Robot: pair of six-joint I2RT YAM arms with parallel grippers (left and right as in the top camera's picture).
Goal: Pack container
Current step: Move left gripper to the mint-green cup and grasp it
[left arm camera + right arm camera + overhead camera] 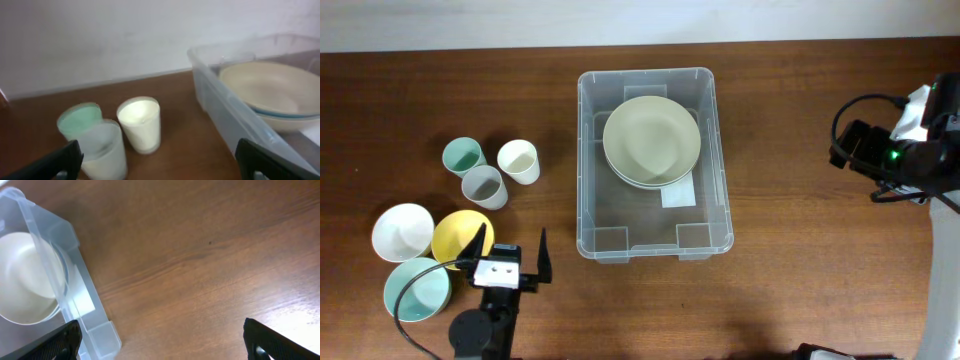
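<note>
The clear plastic container (pixel 584 160) stands mid-table and holds stacked pale green bowls (pixel 650 138) over a white label. It also shows in the left wrist view (pixel 215 95) and in the right wrist view (pixel 75 280). My left gripper (pixel 510 255) is open and empty at the front left, beside the yellow bowl (pixel 455 235). In its wrist view the left gripper (pixel 160 167) faces a green cup (pixel 80 120), a cream cup (pixel 140 122) and a grey cup (pixel 102 150). My right gripper (pixel 842 140) is open and empty, right of the container, over bare wood (pixel 162 345).
Left of the container stand a green cup (pixel 463 156), a cream cup (pixel 518 161) and a grey cup (pixel 484 186). A white bowl (pixel 402 231) and a teal bowl (pixel 417 290) sit near the front left edge.
</note>
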